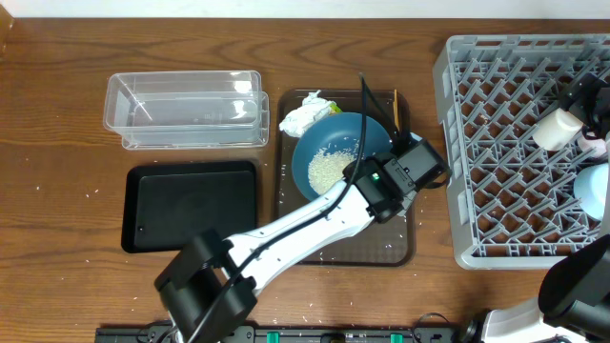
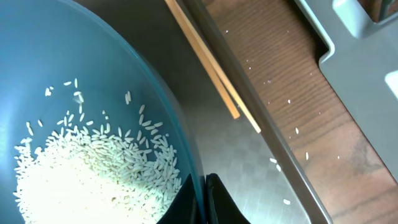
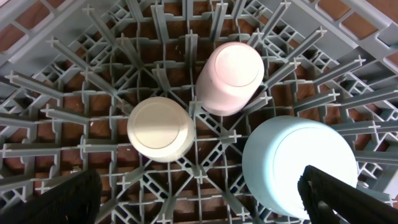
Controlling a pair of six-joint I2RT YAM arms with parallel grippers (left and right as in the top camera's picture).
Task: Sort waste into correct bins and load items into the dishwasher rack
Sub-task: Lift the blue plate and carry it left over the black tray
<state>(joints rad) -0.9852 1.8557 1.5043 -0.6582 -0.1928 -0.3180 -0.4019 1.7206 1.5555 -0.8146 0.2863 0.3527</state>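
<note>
The large blue bowl (image 1: 338,152) hangs above the brown serving tray (image 1: 400,243) and holds a heap of white rice (image 2: 81,174). My left gripper (image 2: 204,190) is shut on the bowl's near right rim, one finger inside and one outside. A crumpled white tissue (image 1: 303,116) and a yellow-green wrapper (image 1: 331,108) lie behind the bowl. Wooden chopsticks (image 2: 208,68) lie along the tray's right side. My right gripper (image 3: 202,205) hangs open over the grey rack (image 1: 515,143). In the rack, upside down, are a white cup (image 3: 160,129), a pinkish cup (image 3: 229,78) and the small light-blue bowl (image 3: 300,165).
The clear tub (image 1: 186,110) sits at the back left, with the shallow black tray (image 1: 191,205) in front of it. Stray rice grains dot the wooden table (image 1: 57,191) and the serving tray. The left arm stretches from the front edge across the tray.
</note>
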